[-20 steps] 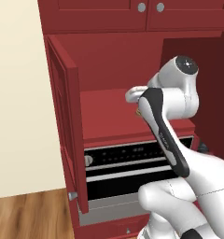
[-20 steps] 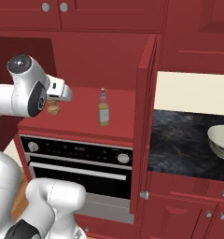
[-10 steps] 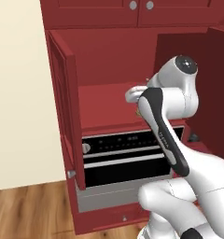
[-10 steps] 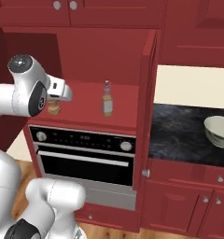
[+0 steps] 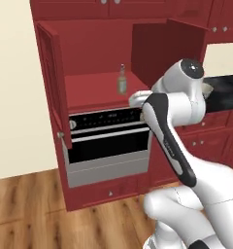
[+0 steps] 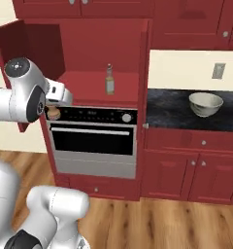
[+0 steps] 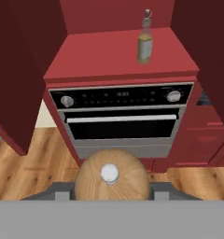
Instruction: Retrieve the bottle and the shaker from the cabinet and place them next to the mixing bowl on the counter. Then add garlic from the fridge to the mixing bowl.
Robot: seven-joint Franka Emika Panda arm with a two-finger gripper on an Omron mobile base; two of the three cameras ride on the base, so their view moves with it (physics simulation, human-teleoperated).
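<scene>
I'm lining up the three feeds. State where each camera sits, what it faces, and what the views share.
Left base view: behind the arm's left, facing the open cabinet and oven; the white arm fills the right.
Right base view: behind its right, facing cabinet, counter and bowl; arm at left.
Hand view: on the hand, facing the oven over the held shaker.
All three share the bottle.

A tall pale yellow translucent bottle (image 6: 109, 80) stands in the open red cabinet (image 6: 101, 95) above the built-in black oven (image 6: 93, 138); right, a cream mixing bowl (image 6: 205, 104) sits on the black stone counter (image 6: 172, 116).

Wooden shaker (image 7: 111, 176) (metal stud), translucent bottle (image 7: 144, 41), glossy bowl (image 6: 205, 103)
</scene>
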